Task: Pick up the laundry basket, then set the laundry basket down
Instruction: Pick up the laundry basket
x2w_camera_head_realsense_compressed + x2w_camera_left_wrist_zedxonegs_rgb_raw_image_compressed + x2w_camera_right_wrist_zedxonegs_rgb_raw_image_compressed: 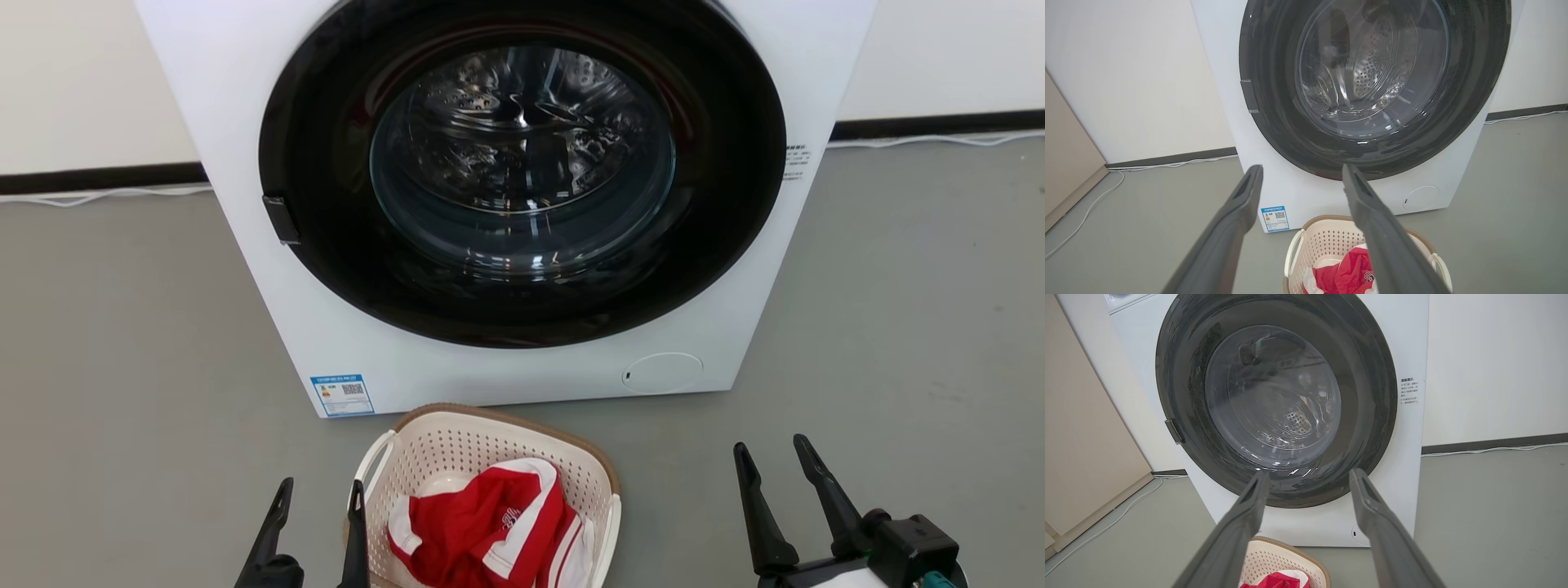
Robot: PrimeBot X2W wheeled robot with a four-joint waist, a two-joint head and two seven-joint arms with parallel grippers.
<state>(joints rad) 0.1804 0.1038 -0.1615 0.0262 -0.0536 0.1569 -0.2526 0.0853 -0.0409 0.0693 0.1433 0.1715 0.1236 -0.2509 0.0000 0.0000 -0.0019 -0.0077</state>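
Now my left gripper (pixel 321 483) and right gripper (pixel 770 443) both gape open over grey floor (pixel 122 327); laundry basket (pixel 457 447) between them, washing machine (pixel 367 371) ahead, white wall (pixel 82 82) behind.

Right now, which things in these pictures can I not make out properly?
1. Laundry basket: head view, near end cut off by the bottom edge.
2. Basket floor: head view, mostly hidden under the red and white garment.
3. Blue label on the washing machine: head view, print too small.
4. Drum contents: every view, reflections on the door glass blur them.
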